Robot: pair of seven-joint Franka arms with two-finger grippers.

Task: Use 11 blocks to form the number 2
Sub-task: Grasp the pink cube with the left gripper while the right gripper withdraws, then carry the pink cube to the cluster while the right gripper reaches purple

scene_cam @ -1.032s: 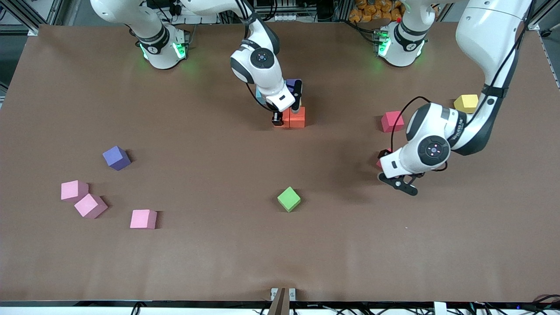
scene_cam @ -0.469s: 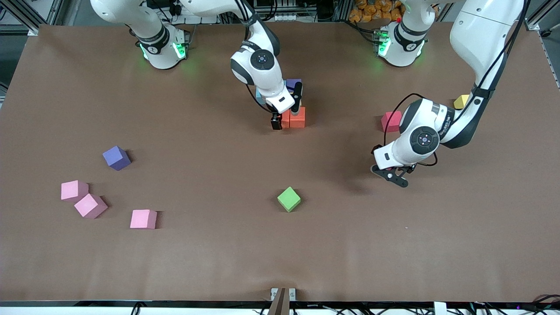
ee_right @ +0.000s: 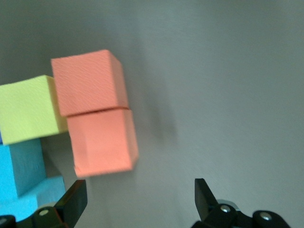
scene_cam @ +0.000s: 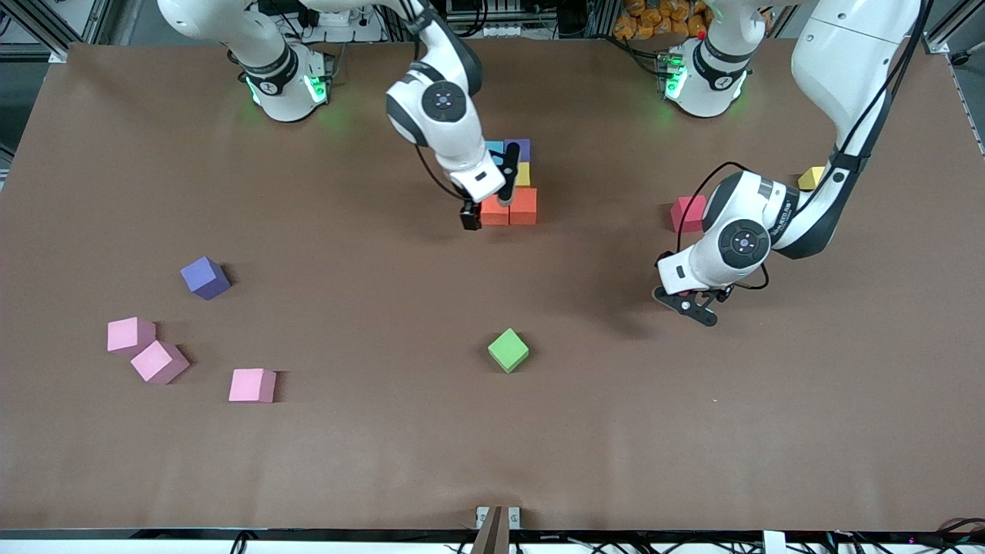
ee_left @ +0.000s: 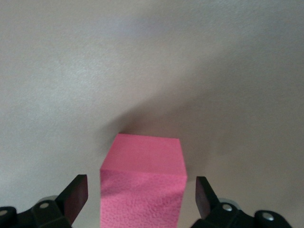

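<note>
Near the middle of the table stands a cluster of blocks: light blue point(scene_cam: 493, 146), purple point(scene_cam: 518, 148), yellow point(scene_cam: 523, 175) and two orange blocks point(scene_cam: 523, 206) side by side. My right gripper point(scene_cam: 488, 206) hovers open just above the orange pair point(ee_right: 90, 83), with nothing between its fingers point(ee_right: 76, 199). My left gripper point(scene_cam: 685, 305) is low over the table toward the left arm's end. It stands open around a pink block point(ee_left: 142, 185), with a gap on each side. The left arm's hand hides that block in the front view.
Loose blocks lie about: red point(scene_cam: 687, 213) and yellow point(scene_cam: 809, 178) beside the left arm, green point(scene_cam: 508, 350) nearer the front camera, purple point(scene_cam: 205, 278) and three pink ones point(scene_cam: 129, 335) point(scene_cam: 159, 362) point(scene_cam: 252, 385) toward the right arm's end.
My right gripper has opened, let go of the orange block beside the other orange one, and lifted off it. My left gripper has shifted over the pink block, still open.
</note>
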